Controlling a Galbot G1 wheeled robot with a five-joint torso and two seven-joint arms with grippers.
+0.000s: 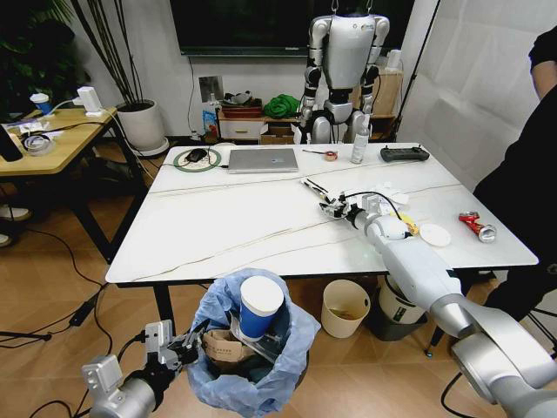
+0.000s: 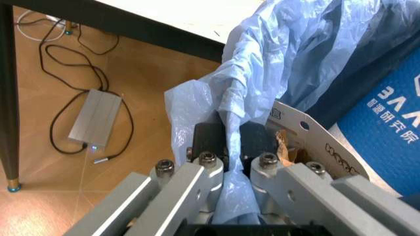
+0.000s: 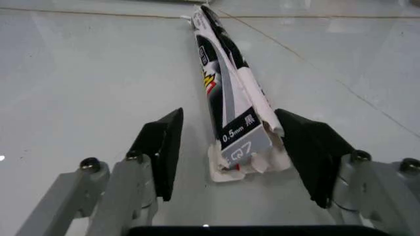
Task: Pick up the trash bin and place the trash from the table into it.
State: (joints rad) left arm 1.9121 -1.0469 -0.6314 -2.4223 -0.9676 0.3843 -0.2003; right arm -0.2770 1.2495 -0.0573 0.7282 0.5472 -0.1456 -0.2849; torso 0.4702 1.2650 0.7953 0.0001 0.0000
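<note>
The trash bin (image 1: 252, 366), lined with a crinkled light-blue bag, hangs in front of the table's (image 1: 226, 235) near edge. My left gripper (image 1: 187, 338) is shut on its rim, pinching bag and rim between the dark pads (image 2: 208, 140). A blue paper cup (image 1: 260, 306) and brown cardboard (image 1: 224, 346) sit inside. My right gripper (image 1: 335, 207) is low over the table, open, its fingers (image 3: 164, 147) either side of a white and black packet (image 3: 229, 108). A red can (image 1: 476, 226), a white lid (image 1: 434, 234) and a tissue (image 1: 396, 196) lie on the right of the table.
A laptop (image 1: 263, 159), a bottle (image 1: 359, 146) and a black controller (image 1: 405, 153) stand along the table's far side. Under the table are a cream bucket (image 1: 345, 307) and a white bin (image 1: 396, 305). A person (image 1: 531, 174) stands at the right. A power adapter (image 2: 95, 120) lies on the floor.
</note>
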